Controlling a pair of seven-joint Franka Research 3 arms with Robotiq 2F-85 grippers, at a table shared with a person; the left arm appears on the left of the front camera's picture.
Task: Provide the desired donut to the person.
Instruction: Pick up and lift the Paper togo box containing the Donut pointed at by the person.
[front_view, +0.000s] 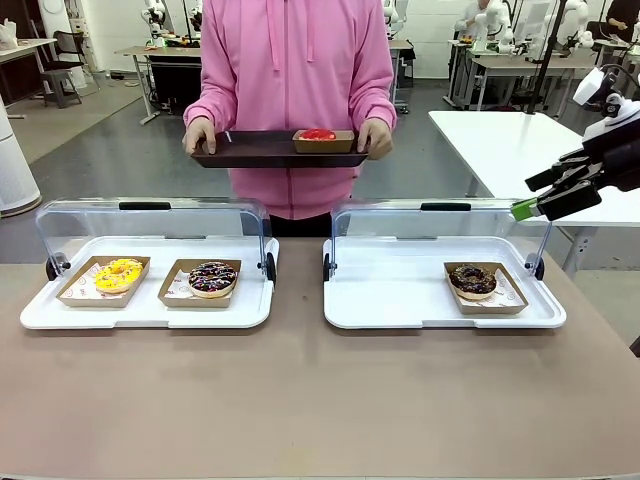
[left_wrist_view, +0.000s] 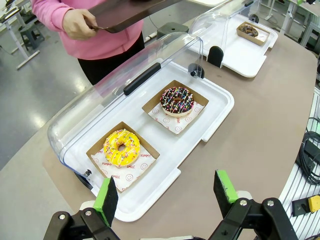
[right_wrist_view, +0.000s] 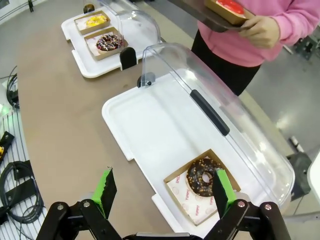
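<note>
Right pincer (right_wrist_view: 164, 172): spread wide, holding nothing.
Left pincer (left_wrist_view: 166, 177): spread too.
Red donut (front_view: 317, 134): far ahead of your right pincer, on the tray (front_view: 240, 152) the person (front_view: 295, 60) holds out to get it.

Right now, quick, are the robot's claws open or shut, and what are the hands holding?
Left claw: open, empty.
Right claw: open, empty.
Person's hands: both holding the dark tray.

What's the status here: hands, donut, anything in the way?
Left hand open, empty. Right hand open, empty, raised by right display case. Red donut sits on person's dark tray. Nothing blocking.
</note>
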